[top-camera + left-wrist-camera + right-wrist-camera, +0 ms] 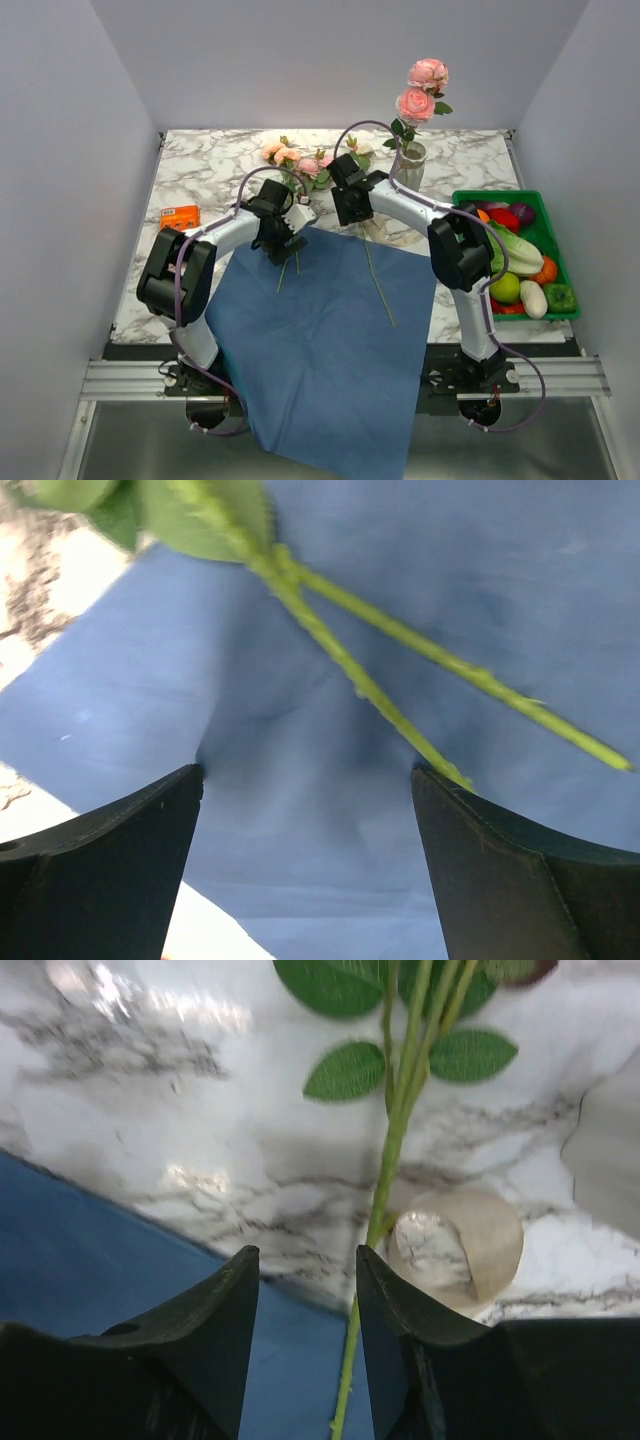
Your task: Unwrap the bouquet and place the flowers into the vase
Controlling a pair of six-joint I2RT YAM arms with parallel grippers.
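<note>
Fingers of the left gripper (308,772) are spread wide, with nothing between them. Directly under it lies a flat blue wrapping paper sheet (300,870), opened out. Just ahead of the fingertips two thin green rose stems (352,672) cross the paper diagonally. One ends at the tip of the right-hand finger; can't tell if it touches. Further ahead of this gripper, a loose bunch of pink, peach and cream artificial roses (296,158) lies on the white grey-veined marble table (200,170). Off to its left is a small orange packet (180,216).

Fingers of the right gripper (306,1252) are part-way apart with a clear gap, pinching nothing. A long green leafy stem (397,1130) runs from ahead down along the inner edge of its right-hand finger, lying on the table and not clamped. Just beyond that finger a curled beige ribbon loop (480,1235) sits on the marble. The blue paper's edge lies under the left-hand finger. Ahead and to the right of this gripper a tall slim off-white ceramic vase (411,165) stands upright, with two pink roses (416,104) in it. Farther right is a green rectangular plastic crate (495,194) of coloured toy produce.
</note>
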